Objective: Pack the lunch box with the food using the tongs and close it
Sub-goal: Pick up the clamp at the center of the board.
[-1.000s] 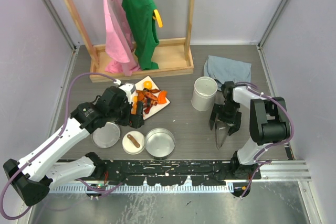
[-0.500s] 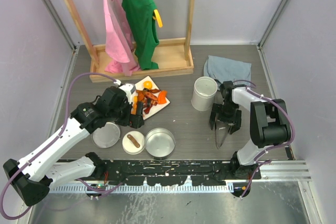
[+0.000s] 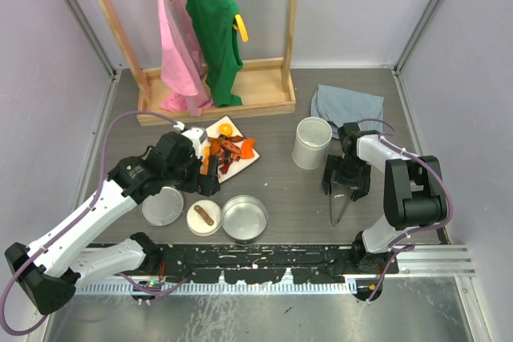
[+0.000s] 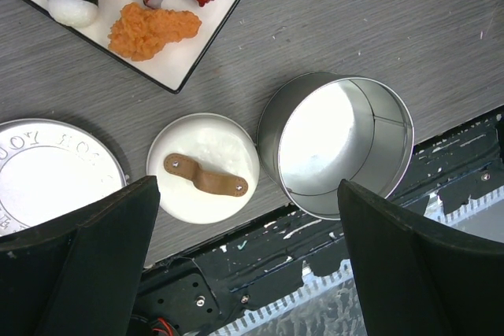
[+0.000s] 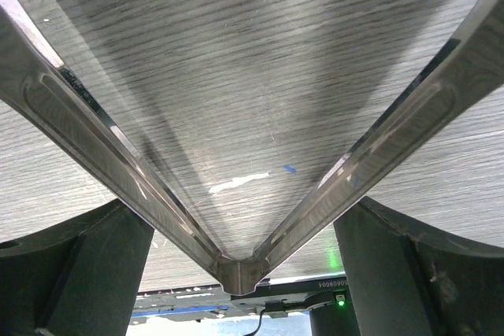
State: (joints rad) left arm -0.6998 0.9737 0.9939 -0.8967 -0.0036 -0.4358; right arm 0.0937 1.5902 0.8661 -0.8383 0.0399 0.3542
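Step in hand: tongs pickup; packing not begun. Right hand (image 3: 345, 189) wide, straddling tongs (image 3: 336, 212), which lie flat on grey wood-grain worktop (image 4: 354, 13), well right of white plate (image 4: 181, 67), past tall steel cup (image 3: 311, 143). Pad contact: cannot tell. Left hand (image 3: 199, 180) wide, empty, at near-left edge of plate.

Next: you close on both thin arms just beyond V joint. Go gently; polished springy steel likely slips.

Food (image 4: 153, 31) on plate: crumbed orange piece, glossy red ones. Wide round tin (image 4: 394, 123) just near side of plate, bare, mirror-bright.
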